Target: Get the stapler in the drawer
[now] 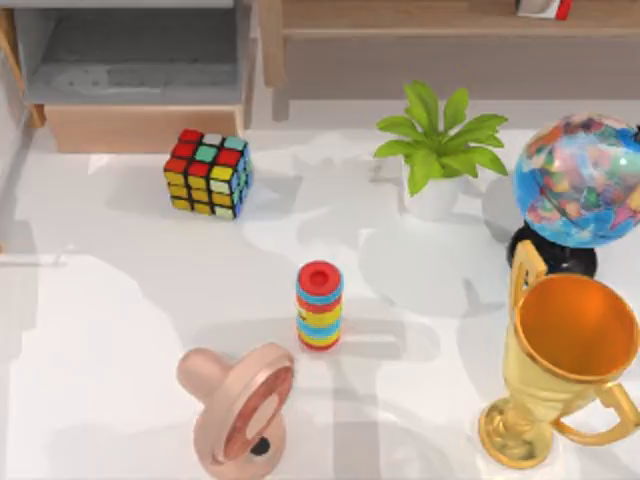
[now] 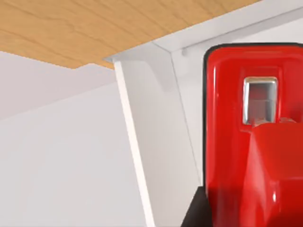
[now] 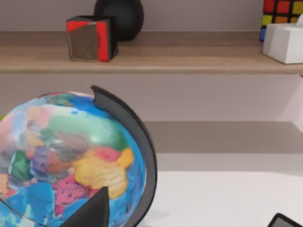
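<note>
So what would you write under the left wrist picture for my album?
Close up, the red stapler sits beside a pale grey wall under a tan wooden panel.

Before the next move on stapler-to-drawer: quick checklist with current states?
1. Drawer open: ok, the top view looks into its grey inside.
2. Stapler located: ok, close up in the left wrist view, beside a pale wall under a wooden panel.
3. Stapler resting on the drawer floor: cannot tell.
4. Left hand at the stapler, grip or release: cannot tell.
5. Right hand out of the way: ok, open, by the globe.
</note>
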Tool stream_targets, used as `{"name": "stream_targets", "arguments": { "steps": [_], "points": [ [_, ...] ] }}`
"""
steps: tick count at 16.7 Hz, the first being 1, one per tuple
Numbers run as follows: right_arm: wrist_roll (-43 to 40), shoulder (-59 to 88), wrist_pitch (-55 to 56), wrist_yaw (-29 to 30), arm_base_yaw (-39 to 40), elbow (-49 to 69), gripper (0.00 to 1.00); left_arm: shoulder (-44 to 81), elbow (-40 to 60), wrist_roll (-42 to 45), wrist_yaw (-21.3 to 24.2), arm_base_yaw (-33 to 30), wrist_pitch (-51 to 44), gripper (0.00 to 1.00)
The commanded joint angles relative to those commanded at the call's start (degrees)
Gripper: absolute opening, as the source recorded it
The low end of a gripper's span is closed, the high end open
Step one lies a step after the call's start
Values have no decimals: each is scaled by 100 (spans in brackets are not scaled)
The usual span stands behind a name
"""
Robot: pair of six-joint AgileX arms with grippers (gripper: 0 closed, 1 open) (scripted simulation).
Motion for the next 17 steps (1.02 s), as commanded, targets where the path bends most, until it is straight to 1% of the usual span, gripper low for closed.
{"name": "stream_targets", "arguments": {
  "steps": [2,5,8,13,17],
  "points": [
    [0,0,0,0,0,0,100,-44,9,122,63,-10,12,0],
    [0,0,0,0,0,0,100,89,-175,-26,222,-3,-34,0],
    [0,0,0,0,0,0,100,321,-465,-567,333,-14,-72,0],
    [0,0,0,0,0,0,100,899,-650,-1616,344,-51,-177,0],
    [0,0,0,0,0,0,100,1155,-682,-1897,339,-51,-383,0]
  ]
}}
